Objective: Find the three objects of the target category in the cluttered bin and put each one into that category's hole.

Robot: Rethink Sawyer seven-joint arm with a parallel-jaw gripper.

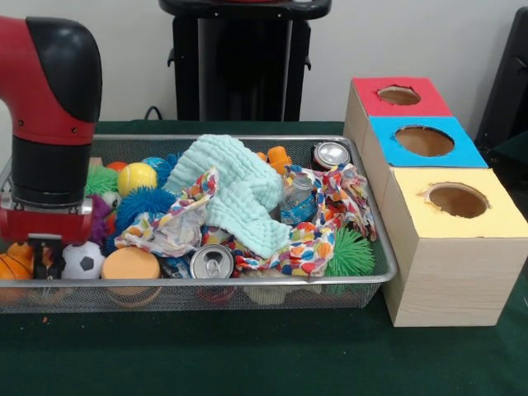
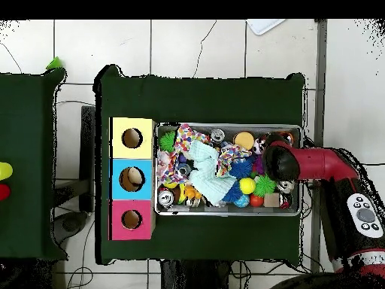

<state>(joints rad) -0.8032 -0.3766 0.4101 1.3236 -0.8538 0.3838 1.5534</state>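
Note:
A wire mesh bin (image 1: 247, 285) holds a heap of clutter. A mint towel (image 1: 239, 190) and a polka-dot cloth (image 1: 313, 243) lie over the middle. One silver can (image 1: 212, 261) lies near the front rim and another can (image 1: 331, 153) stands at the back right. A small plastic bottle (image 1: 297, 200) pokes out between the cloths. My gripper (image 1: 47, 257) reaches down into the bin's left end, between a soccer ball (image 1: 82, 261) and an orange ball (image 1: 15, 266). In the overhead view the arm's wrist (image 2: 277, 159) hides the gripper.
Three wooden boxes with round holes stand beside the bin: red top (image 1: 399, 95), blue top (image 1: 424, 141), yellow top (image 1: 458, 200). Also in the bin are a green spiky ball (image 1: 350, 252), a blue spiky ball (image 1: 144, 202), a yellow ball (image 1: 136, 176) and an orange disc (image 1: 130, 264).

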